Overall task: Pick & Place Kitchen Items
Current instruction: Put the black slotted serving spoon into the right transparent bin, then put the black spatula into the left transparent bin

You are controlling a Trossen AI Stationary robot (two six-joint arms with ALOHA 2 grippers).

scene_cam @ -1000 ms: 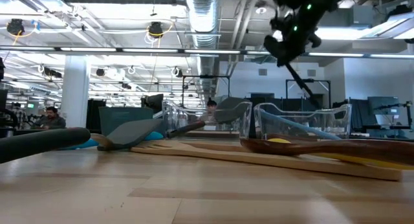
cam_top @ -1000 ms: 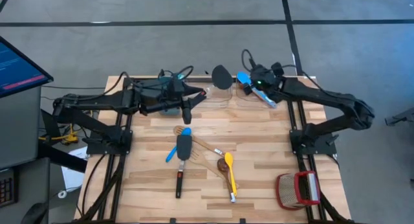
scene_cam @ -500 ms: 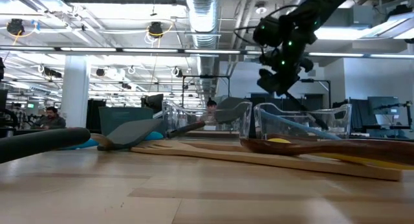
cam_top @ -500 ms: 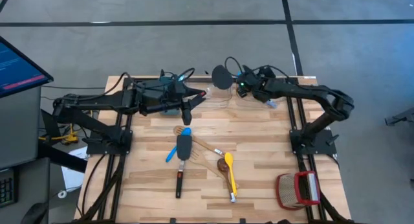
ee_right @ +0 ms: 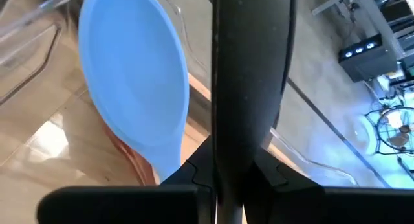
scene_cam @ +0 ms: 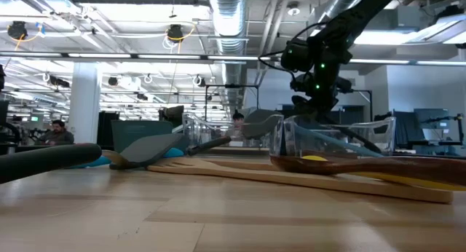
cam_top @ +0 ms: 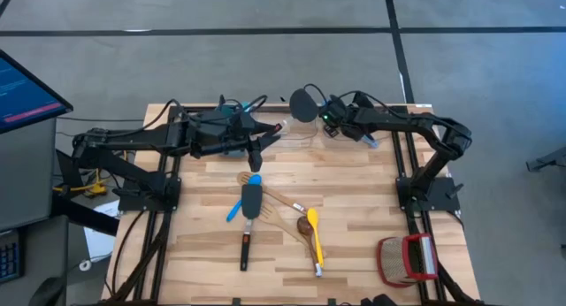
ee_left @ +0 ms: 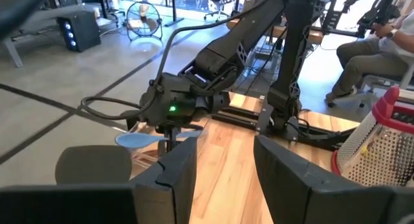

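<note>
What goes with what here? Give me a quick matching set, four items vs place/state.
Items:
1. left gripper
2. right gripper
3. woven basket
4. yellow spoon

States:
A. at a right-hand corner of the table
B. shut on the black utensil
C. open, holding nothing
D. lying mid-table among other utensils

Pairs: 1-C, 2-B, 3-A, 4-D

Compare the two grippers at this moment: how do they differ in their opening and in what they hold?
The left gripper has its fingers apart with a clear gap and nothing between them, while the right gripper is shut on a dark utensil handle. The left gripper waits at the table's back left; the right gripper is over the clear bin, beside a blue spoon. Both are dark two-finger grippers.
</note>
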